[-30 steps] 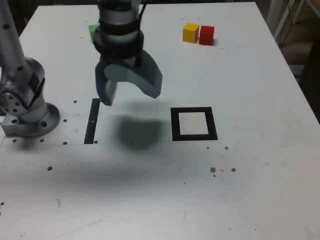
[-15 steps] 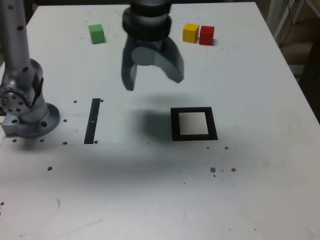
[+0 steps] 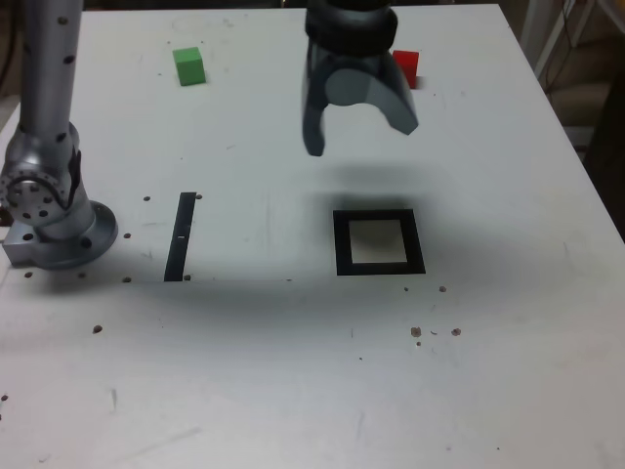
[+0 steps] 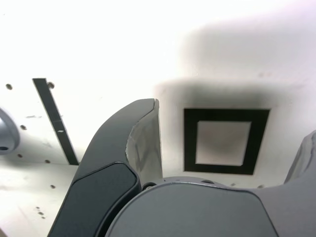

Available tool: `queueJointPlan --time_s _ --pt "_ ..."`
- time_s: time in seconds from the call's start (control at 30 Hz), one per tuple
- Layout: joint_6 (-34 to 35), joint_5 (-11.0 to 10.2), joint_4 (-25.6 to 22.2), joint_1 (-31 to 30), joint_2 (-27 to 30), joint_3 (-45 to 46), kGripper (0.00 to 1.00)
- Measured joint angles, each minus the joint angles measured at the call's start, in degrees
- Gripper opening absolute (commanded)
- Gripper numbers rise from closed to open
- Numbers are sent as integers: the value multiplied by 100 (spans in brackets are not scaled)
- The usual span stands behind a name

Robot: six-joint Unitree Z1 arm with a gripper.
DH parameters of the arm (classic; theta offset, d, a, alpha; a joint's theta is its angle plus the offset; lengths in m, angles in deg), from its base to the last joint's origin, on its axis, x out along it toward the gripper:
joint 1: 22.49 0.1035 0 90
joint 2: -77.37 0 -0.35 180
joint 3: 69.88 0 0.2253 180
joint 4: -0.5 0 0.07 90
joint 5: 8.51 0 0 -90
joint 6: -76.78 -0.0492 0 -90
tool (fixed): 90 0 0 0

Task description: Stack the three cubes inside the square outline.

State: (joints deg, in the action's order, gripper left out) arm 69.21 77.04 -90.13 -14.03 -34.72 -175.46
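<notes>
White table (image 3: 508,371), scuffed and speckled with small dark marks, dim room edges behind it. Your gripper (image 3: 359,134) hangs in the air above the table with jaws spread wide and nothing between them.

The square (image 3: 379,242), a black frame with a pale centre, lies flat on the table just nearer the camera than the gripper, under the near edge of its shadow and empty. The wrist view shows it between the two fingers (image 4: 123,163), well below them, square (image 4: 225,140) fully visible.

The red cube (image 3: 405,64) sits on the table behind the gripper, partly hidden by the gripper body; only its side towards the exterior view's right shows. You can't see the yellow cube in either view.

The green cube (image 3: 188,65) is well apart from the gripper, off to the exterior view's left and further back on the table, standing alone.

A thin black strip (image 3: 181,235) lies on the table to the exterior view's left of the gripper, nearer the camera, also seen in the wrist view at strip (image 4: 55,121). The arm base (image 3: 49,210) stands beyond that strip at the exterior view's left edge.
</notes>
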Motion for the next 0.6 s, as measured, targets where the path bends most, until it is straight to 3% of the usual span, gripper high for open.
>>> queueJointPlan --time_s 0.3,0.6 --pt "-38 -31 -273 349 -480 -734 98" --pt "-277 -162 -931 750 -1152 -2095 98"
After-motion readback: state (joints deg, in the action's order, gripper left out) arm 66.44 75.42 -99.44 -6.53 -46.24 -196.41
